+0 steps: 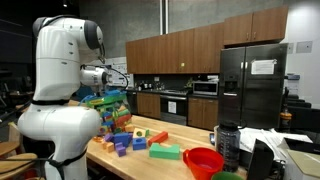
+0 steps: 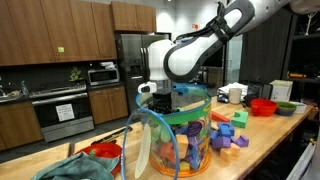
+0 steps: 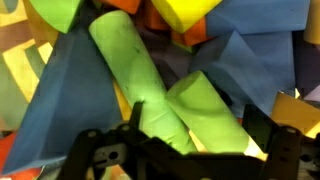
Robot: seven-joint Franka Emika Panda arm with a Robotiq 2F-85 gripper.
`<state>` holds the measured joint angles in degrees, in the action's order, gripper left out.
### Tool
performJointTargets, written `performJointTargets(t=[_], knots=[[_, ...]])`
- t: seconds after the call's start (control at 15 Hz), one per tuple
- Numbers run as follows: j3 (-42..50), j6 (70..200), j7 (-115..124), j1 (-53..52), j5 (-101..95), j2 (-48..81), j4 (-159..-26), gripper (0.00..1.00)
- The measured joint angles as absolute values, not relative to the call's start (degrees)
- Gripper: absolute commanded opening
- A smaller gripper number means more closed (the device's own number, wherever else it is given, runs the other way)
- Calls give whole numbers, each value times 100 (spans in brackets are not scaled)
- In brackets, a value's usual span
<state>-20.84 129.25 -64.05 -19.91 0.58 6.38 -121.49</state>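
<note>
Jaws wide, wrist vertical inside clear tub (image 2: 146, 140), just above green cylinder (image 3: 206, 110).

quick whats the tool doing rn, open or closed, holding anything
Tool: open, holding nothing; its fingers are spread to either side of a green cylinder among the foam blocks.

Partly Hidden From Us

In the wrist view the gripper (image 3: 205, 150) is blurred and cut off by the bottom edge; we can still tell it is open, holding nothing. In both exterior views the block-filled tub (image 2: 145, 145) hides its fingertips.
</note>
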Motion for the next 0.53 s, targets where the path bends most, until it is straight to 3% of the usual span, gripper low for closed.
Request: performJointTargets(t=[0.07, 0.13, 0.33, 0.53], knots=[[-2097, 12926, -6418, -1992, 11, 698, -12091, 75], [-2109, 12925, -6435, -1993, -9, 747, -12043, 74], [-2126, 12891, -6458, -1992, -38, 820, -11945, 57], [-2128, 12787, -6458, -1993, -67, 820, -11879, 51]])
